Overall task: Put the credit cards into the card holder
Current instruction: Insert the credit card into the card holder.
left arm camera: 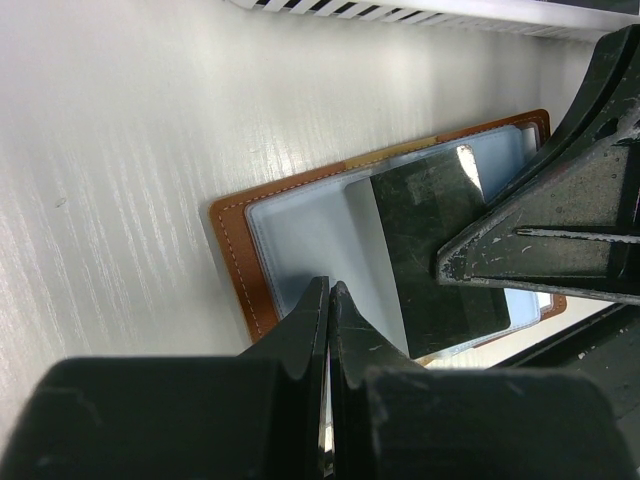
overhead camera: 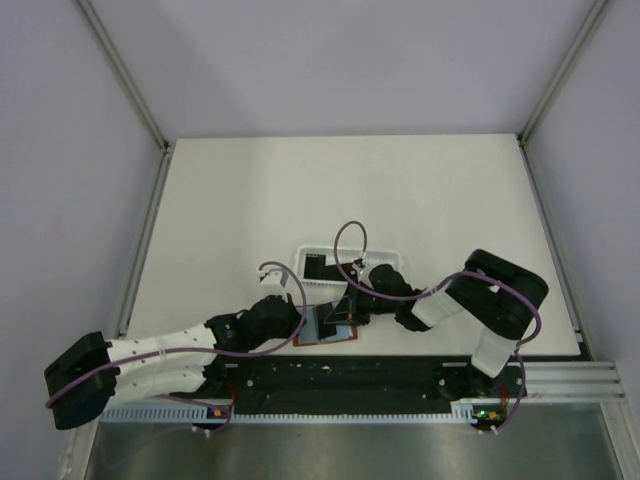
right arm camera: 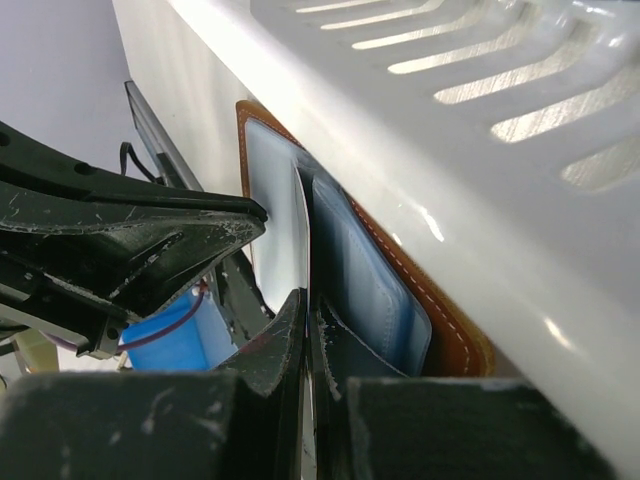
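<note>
Right pincer (right arm camera: pixel 305 312): clenched on one black credit card (left arm camera: pixel 440 255), gripped at its right edge. In the right wrist view the card shows only as a thin edge running between the fingertips. The card sits at a slant over the bluish inner pockets of the card holder (left arm camera: pixel 236 250); whether its lower edge has entered a pocket cannot be made out.

Left pincer (left arm camera: pixel 328 300): clenched, tips together on the left part of the card holder, just left of the card. Whether it pinches a pocket edge or only presses on it cannot be told.

Card holder: one, brown leather, lying open on the white table (overhead camera: pixel 300 190) at the near middle, between the two pincers and just near of the basket.

White slotted basket (overhead camera: pixel 392 258): one, touching or just beside the holder's far edge. It holds two more black cards (overhead camera: pixel 322 268), partly hidden by a purple cable.

Credit cards counted: three. The holder's right end is covered by the right pincer.
</note>
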`<action>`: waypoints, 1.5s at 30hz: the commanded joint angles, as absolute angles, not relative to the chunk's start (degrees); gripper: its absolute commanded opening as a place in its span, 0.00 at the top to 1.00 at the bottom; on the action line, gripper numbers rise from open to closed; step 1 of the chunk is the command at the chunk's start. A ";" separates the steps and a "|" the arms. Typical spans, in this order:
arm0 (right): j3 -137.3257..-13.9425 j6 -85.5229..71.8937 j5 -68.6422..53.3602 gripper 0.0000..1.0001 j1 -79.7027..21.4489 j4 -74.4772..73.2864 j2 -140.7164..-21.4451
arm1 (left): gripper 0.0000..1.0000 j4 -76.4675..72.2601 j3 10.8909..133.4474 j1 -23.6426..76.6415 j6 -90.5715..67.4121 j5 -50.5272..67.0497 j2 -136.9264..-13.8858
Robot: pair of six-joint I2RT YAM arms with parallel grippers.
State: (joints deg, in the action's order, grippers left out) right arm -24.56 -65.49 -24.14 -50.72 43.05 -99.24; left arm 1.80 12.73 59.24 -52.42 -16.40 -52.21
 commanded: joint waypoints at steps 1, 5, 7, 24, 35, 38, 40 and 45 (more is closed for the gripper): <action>-25.66 -63.72 -22.32 1.00 -50.71 40.69 -99.22 | 1.00 4.66 11.60 59.33 -52.29 -16.79 -52.12; -25.58 -65.39 -23.20 1.00 -51.33 42.97 -100.46 | 1.00 4.57 11.51 59.33 -52.47 -16.70 -52.21; -25.49 -66.35 -23.38 1.00 -51.77 44.47 -101.16 | 1.00 4.66 11.60 59.24 -52.65 -16.96 -52.12; -25.93 -68.73 -23.38 1.00 -52.12 45.45 -102.92 | 0.89 7.90 13.97 59.33 -52.56 -17.84 -46.06; -27.77 -65.48 -21.45 1.00 -52.82 38.50 -99.93 | 0.75 15.63 15.29 59.33 -54.40 -18.54 -41.39; -28.04 -64.95 -21.01 1.00 -52.91 37.09 -99.23 | 0.79 19.06 15.99 59.24 -57.03 -18.72 -42.01; -28.12 -64.69 -20.74 1.00 -53.17 36.57 -98.88 | 0.79 20.56 16.26 59.24 -58.09 -19.59 -41.92; -28.65 -63.90 -20.39 1.00 -53.26 35.25 -98.26 | 0.76 23.03 16.70 59.33 -58.71 -21.27 -41.48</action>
